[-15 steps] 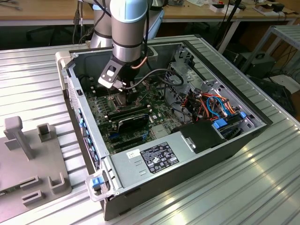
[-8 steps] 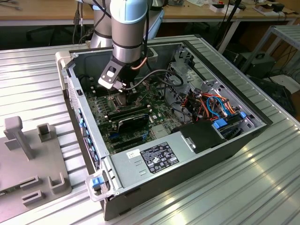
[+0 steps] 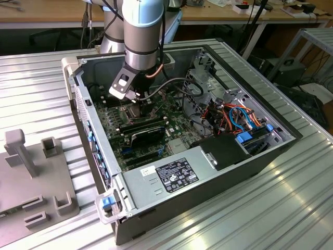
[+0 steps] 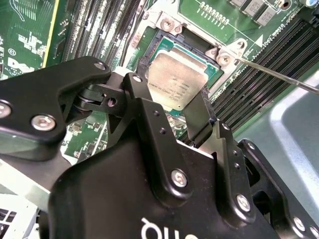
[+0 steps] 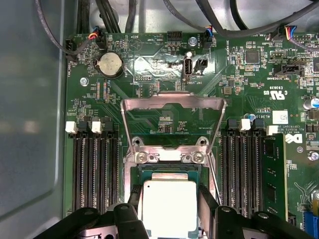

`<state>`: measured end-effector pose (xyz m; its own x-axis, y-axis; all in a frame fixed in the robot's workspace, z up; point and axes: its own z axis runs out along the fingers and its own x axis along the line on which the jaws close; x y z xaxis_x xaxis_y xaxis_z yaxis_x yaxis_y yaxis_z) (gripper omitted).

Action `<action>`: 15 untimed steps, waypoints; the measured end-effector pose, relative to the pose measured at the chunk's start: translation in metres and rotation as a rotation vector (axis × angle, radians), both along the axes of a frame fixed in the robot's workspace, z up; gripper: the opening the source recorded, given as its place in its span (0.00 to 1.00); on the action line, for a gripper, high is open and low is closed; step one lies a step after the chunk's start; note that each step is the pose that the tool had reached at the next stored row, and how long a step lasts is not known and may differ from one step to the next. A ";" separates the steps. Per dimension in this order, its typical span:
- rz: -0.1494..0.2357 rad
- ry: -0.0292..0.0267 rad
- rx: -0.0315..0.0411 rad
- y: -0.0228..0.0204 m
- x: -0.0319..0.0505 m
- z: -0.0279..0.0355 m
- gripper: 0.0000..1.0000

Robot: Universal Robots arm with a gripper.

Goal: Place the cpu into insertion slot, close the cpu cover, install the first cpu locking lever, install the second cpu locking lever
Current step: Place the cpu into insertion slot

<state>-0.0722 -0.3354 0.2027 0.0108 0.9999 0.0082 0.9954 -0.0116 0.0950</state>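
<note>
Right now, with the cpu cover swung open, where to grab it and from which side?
Probably the free crossbar of the cpu cover, far from its hinge at the insertion slot: a thin bare strip beside the open window, so it can be pinched from above.

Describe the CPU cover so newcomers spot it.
On the green motherboard, between the long black memory slots, sits the square socket. The cover is the thin silvery windowed frame flipped open beside it, unlike the solid grey chip in the tool.

Grey and pale-blue arm (image 3: 141,31), black gripper (image 4: 172,92) with silver screws
</note>
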 end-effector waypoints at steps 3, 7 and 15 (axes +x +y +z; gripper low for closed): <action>0.000 0.0001 -0.0001 -0.0002 0.0000 -0.0001 0.54; 0.001 0.0000 -0.0001 -0.0003 0.0008 -0.0003 0.54; 0.006 0.0000 0.0000 -0.0010 0.0013 -0.0009 0.54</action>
